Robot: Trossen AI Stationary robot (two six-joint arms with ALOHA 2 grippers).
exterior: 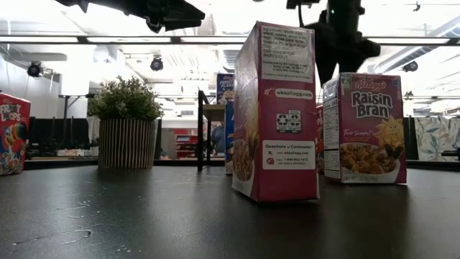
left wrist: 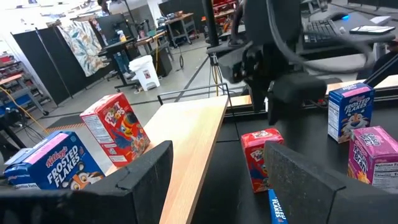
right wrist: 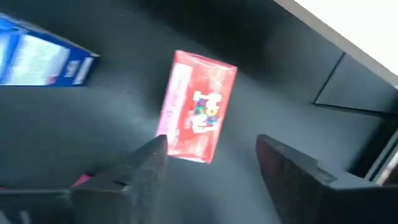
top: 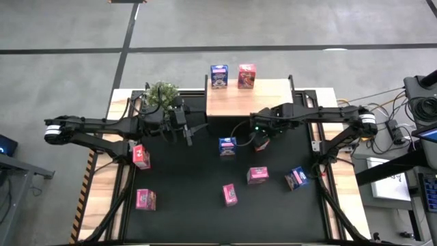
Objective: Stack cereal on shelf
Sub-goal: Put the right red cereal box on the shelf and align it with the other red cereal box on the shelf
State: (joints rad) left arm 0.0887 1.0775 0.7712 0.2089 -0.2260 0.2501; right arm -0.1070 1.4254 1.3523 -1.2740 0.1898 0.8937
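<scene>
The right gripper [right wrist: 211,168], jaws spread, is hovering over a glossy red rectangular cereal box [right wrist: 198,107] beside the pale-wood shelf [top: 249,99]; the left gripper [top: 189,134], jaws spread, is waiting nearby.

2 cereal boxes [top: 233,76] stand on the shelf [top: 249,101]; 7 below.

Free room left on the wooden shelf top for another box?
Yes: the pale wooden shelf board is bare in front of the blue cereal box and red cereal box along its back edge. Crowded just off its front, around the right gripper.

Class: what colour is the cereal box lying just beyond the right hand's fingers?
Red, with multicoloured lettering; clearest in the right wrist view.
</scene>
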